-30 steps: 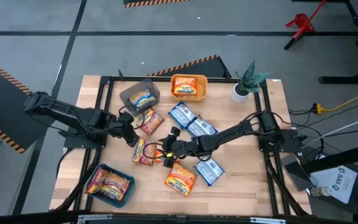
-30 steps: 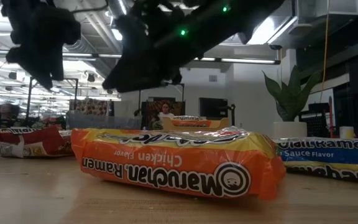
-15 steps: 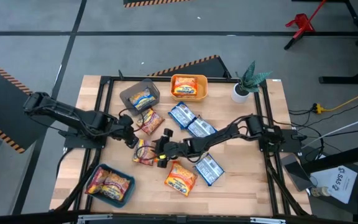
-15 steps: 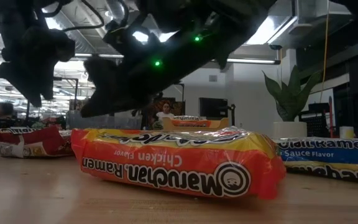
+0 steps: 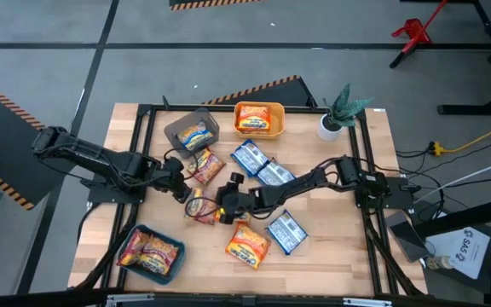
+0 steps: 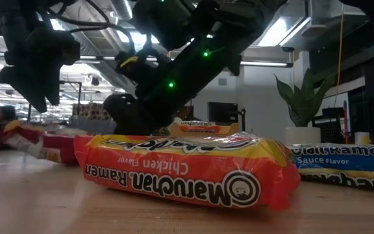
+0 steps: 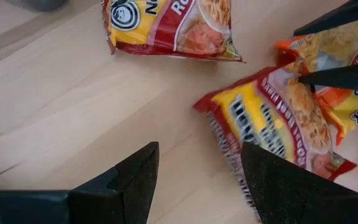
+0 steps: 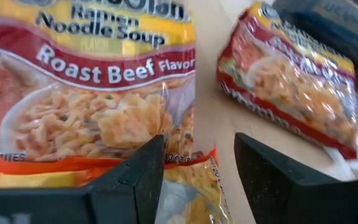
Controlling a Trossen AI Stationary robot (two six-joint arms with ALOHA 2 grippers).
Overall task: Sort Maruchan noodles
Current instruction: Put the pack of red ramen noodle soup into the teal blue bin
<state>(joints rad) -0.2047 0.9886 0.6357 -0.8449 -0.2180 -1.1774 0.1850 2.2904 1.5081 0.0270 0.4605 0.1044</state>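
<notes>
Between the earlier frames and this one, the right arm lowered its claw onto the red packet lying left of centre, and in the low view that packet now stood tilted with one end lifted off the table. The left claw hung just beside the same packet, its fingers spread with nothing between them. The right wrist view showed the right claw's fingers parted over a packet marked Roast Beef Flavor, with a second red packet lying near it; a firm pinch could not be confirmed. Of the other noodles, one packet lay in the grey bin, one in the yellow-orange bin, and two red ones in the teal bin; blue packets lay loose near the centre, another blue one toward the front, and an orange Chicken Flavor packet beside it. A potted plant stood at the far right corner. The step in hand appeared to be the pickup of a loose red packet. The next move would probably call for closing the fingers across the packet's edge, lifting it clear of its neighbours, and carrying it to the teal bin with the other red ones.
</notes>
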